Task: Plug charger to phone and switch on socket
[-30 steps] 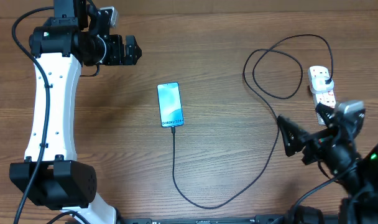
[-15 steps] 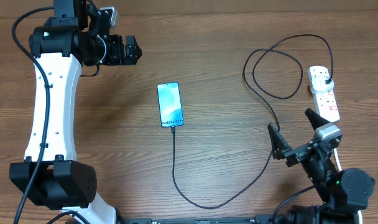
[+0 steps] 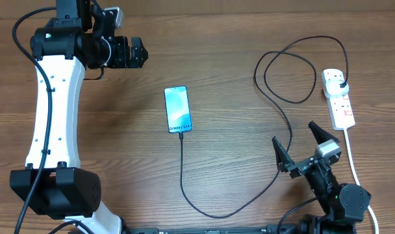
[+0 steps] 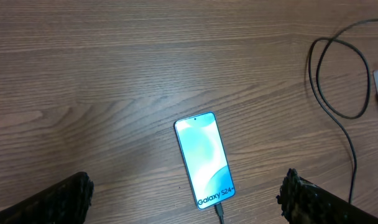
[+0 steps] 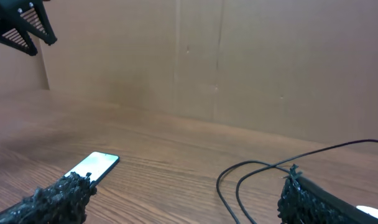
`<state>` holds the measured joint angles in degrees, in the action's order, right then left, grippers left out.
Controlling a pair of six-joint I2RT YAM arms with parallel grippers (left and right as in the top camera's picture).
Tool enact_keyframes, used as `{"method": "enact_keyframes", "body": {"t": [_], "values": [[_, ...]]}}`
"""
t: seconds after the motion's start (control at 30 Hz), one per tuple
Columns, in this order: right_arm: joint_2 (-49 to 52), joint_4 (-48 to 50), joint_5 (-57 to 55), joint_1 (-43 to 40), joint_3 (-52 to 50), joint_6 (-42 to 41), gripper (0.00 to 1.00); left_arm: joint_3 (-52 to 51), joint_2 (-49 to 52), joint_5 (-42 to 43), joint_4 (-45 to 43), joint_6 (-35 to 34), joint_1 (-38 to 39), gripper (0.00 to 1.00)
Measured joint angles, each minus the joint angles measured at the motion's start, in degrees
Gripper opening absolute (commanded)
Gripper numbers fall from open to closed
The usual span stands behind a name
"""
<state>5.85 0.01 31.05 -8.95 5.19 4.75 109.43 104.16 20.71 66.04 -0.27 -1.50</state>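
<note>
The phone (image 3: 177, 108) lies flat mid-table, screen lit; it also shows in the left wrist view (image 4: 205, 159) and the right wrist view (image 5: 92, 166). The charger (image 3: 275, 104), a thin black cable, runs from the phone's bottom end, loops across the table and ends in a white plug seated in the socket (image 3: 338, 99), a white power strip at the right. The cable also shows in the left wrist view (image 4: 341, 68) and right wrist view (image 5: 251, 177). My left gripper (image 3: 140, 53) is open and empty, high at the back left. My right gripper (image 3: 300, 148) is open and empty, near the front right.
The power strip's white cord (image 3: 351, 156) runs toward the front edge beside my right arm. A cardboard wall (image 5: 239, 56) stands behind the table. The left arm's white link (image 3: 51, 110) spans the left side.
My right arm has drawn back from the power strip toward the front edge, its gripper staying open. The left arm, phone and cable have not moved.
</note>
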Motion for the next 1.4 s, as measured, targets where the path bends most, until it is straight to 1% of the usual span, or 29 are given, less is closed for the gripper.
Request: {"method": "enact_keyframes", "body": {"t": [0.23,0.4,1.4], "values": [[-3.26,-0.09,0.0,0.0,-3.76,-0.02,1.0,0.0,0.0,0.0,0.0,0.0,0.0,1.0],[-4.9,-2.6,-0.52,0.0,-4.13,-0.02,1.0,0.0,0.0,0.0,0.02,0.0,0.0,1.0],[-5.01,-3.06,-1.05,0.0,-4.13,-0.04,1.0,0.0,0.0,0.0,0.0,0.02,0.0,1.0]]}}
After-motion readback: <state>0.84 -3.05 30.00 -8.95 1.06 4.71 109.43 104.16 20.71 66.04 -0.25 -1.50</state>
